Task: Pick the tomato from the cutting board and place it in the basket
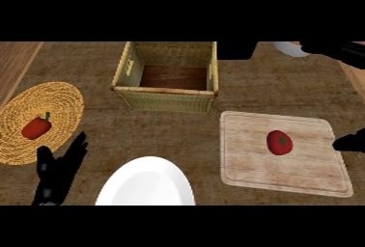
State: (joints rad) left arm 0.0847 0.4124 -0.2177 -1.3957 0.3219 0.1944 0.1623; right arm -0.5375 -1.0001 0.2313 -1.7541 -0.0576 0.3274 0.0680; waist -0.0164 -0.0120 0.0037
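Tomato [279, 143] lies on cutting board [246, 164], frame right, well apart from wicker basket [165, 99] at upper centre. Left hand [58, 174], lower left: fingers straight, holding nothing. Right hand [351, 143], right edge: finger state cannot be told.

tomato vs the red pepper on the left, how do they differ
The tomato lies on the wooden cutting board at the right; the red pepper lies on the round woven mat at the left. The tomato is a smooth oval with a small green spot on top; the pepper is more elongated and lobed, with a green stem sticking up. Both are red, and neither hand touches them.
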